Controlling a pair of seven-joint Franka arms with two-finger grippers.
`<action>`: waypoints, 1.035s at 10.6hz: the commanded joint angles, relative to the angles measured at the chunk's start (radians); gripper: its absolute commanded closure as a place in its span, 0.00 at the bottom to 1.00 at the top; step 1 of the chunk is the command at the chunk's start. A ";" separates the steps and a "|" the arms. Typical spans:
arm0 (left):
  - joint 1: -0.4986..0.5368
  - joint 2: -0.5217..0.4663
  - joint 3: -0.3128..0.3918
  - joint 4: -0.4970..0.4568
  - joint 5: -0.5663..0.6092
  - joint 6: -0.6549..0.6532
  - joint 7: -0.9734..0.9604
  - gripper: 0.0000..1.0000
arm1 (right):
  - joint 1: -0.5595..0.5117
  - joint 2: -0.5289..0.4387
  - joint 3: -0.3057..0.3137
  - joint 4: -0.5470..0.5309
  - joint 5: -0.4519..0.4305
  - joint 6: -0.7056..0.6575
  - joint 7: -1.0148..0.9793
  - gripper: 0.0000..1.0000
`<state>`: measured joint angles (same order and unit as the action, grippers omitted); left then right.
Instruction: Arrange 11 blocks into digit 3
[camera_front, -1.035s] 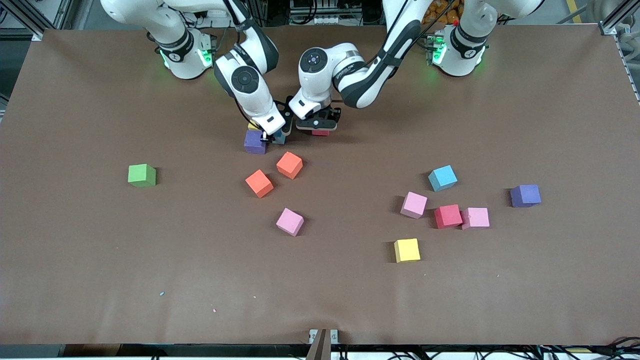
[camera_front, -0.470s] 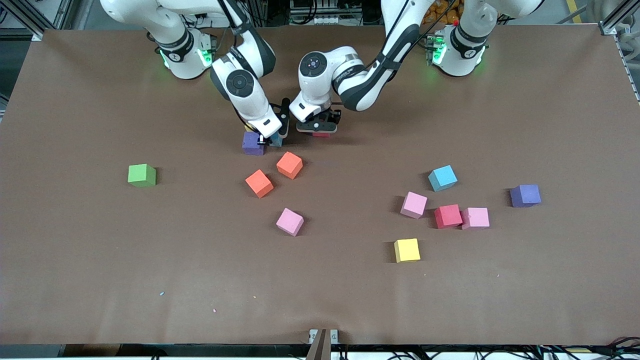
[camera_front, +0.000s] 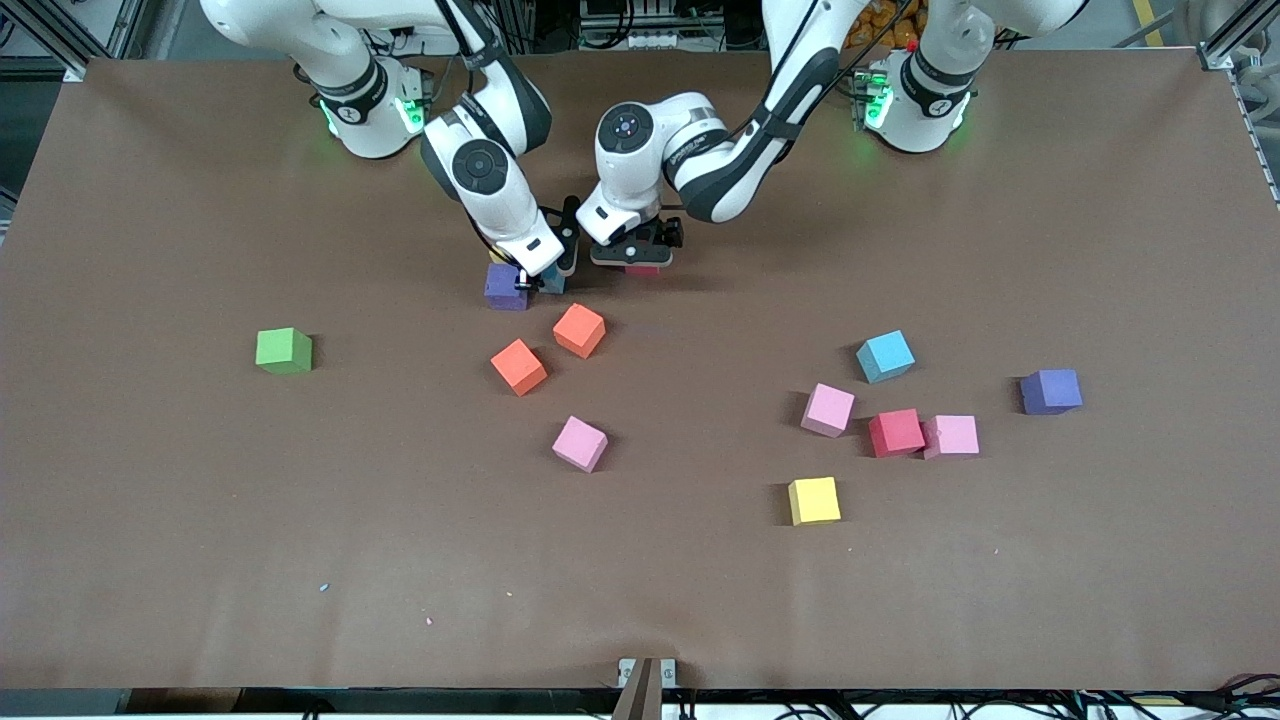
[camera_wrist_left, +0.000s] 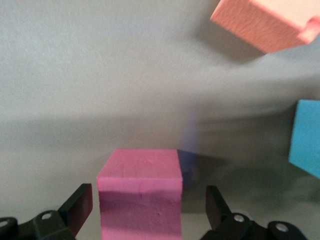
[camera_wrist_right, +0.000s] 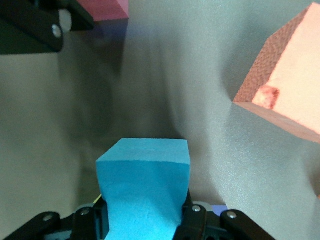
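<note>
- Left gripper (camera_wrist_left: 145, 212): fingers spread clear of the red matte foam cube (camera_wrist_left: 140, 192) resting on the table between them; a second ago they gripped it.
- Right gripper (camera_wrist_right: 142, 220): clamped on a light blue foam cube (camera_wrist_right: 145, 190), just beside a purple foam cube (camera_front: 506, 286).
- Two orange foam cubes (camera_front: 579, 330) lie nearer the camera.
- No readable writing.

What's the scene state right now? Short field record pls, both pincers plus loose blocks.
left pincer: open, straddling a red block on the table
right pincer: shut on a light blue block, beside a purple block
loose near them: two orange blocks
toward left arm's end: blue, pink, red, pink, purple, yellow
apart: green cube
</note>
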<state>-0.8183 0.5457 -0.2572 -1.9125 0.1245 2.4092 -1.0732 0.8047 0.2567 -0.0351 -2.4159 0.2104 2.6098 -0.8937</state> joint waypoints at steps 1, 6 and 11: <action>0.020 -0.068 0.003 -0.006 0.018 -0.057 -0.025 0.00 | -0.010 -0.010 0.006 -0.011 -0.005 -0.001 -0.016 1.00; 0.187 -0.223 -0.004 -0.019 0.007 -0.209 0.068 0.00 | 0.022 -0.016 0.011 -0.009 0.003 -0.001 0.002 1.00; 0.431 -0.237 -0.002 -0.016 0.006 -0.226 0.491 0.00 | 0.183 -0.017 0.011 0.024 0.006 0.001 0.251 1.00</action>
<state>-0.4270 0.3273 -0.2491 -1.9113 0.1245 2.1942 -0.6754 0.9509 0.2527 -0.0217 -2.3992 0.2131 2.6165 -0.7108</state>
